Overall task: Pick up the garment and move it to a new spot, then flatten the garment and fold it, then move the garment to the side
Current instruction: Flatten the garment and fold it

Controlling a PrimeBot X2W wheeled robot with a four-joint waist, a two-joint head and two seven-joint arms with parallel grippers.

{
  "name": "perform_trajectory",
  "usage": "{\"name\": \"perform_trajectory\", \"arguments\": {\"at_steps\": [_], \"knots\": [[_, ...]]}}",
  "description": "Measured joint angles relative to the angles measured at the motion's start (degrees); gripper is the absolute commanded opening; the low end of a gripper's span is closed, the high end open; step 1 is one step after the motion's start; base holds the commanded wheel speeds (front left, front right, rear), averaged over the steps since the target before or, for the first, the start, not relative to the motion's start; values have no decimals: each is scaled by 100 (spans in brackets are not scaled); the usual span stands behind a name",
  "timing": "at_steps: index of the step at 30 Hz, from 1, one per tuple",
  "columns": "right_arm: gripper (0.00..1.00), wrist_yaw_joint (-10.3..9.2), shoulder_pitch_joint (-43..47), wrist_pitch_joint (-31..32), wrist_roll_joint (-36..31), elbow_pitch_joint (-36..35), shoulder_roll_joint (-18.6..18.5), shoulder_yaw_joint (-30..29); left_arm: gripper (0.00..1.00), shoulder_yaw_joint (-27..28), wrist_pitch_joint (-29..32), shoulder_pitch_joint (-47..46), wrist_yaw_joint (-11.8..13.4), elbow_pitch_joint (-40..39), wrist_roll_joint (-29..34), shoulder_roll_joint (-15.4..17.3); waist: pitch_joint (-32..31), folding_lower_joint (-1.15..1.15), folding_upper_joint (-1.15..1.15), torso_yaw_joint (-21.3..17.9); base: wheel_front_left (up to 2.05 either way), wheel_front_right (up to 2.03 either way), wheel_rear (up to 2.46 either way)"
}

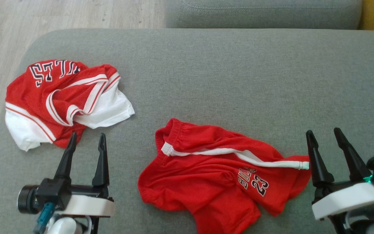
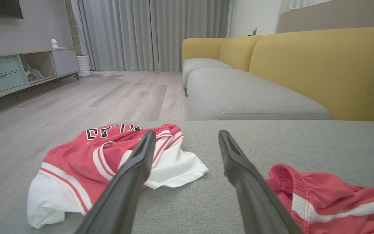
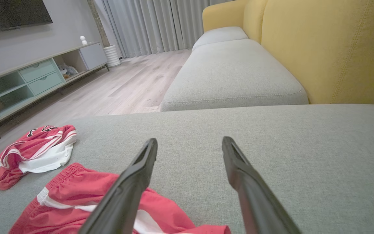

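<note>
Left gripper: fingers spread wide, nothing held between them. It is positioned above the grey cushion near its left front corner, fingers pointed toward the far edge. The tip of its outer finger is seen over the near hem of the jersey; contact cannot be determined.

Right gripper: likewise fully parted and empty, near the right front part of the cushion, just beside the right end of the shorts.

Jersey: red and white, lettered in black, crumpled in a heap at the cushion's left edge, just beyond the left gripper.

Shorts: red with a white side stripe and the number 23, lying rumpled by the front edge at the middle, between the two grippers and apart from the jersey.

Surroundings: a second grey seat is noted past the far edge, a yellow backrest to the right, wooden floor to the left, a low cabinet and grey curtains beyond.
</note>
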Motion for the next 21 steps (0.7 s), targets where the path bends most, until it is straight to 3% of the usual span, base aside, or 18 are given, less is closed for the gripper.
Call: {"name": "perform_trajectory", "arguments": {"at_steps": [4, 9, 15, 21], "knots": [[100, 0, 65, -1, 7, 3, 0, 0, 100, -2, 0, 0, -34, 48, 0, -3, -2, 0, 0, -22, 0, 0, 0], [100, 0, 63, -1, 48, 20, 0, -1, 100, -236, 133, -57, -364, 132, -16, -29, -1, 0, 0, -45, 0, 0, 0], [100, 0, 61, -2, 104, 51, 0, 22, 100, -984, 1284, -705, -1113, 409, -363, -352, 44, 0, 0, -79, 0, 0, 0], [100, 0, 60, -10, 156, 151, 0, 54, 100, -1315, 2427, -1101, -1402, 1022, -672, -479, 119, 0, 0, -195, 0, 0, 0]]}}
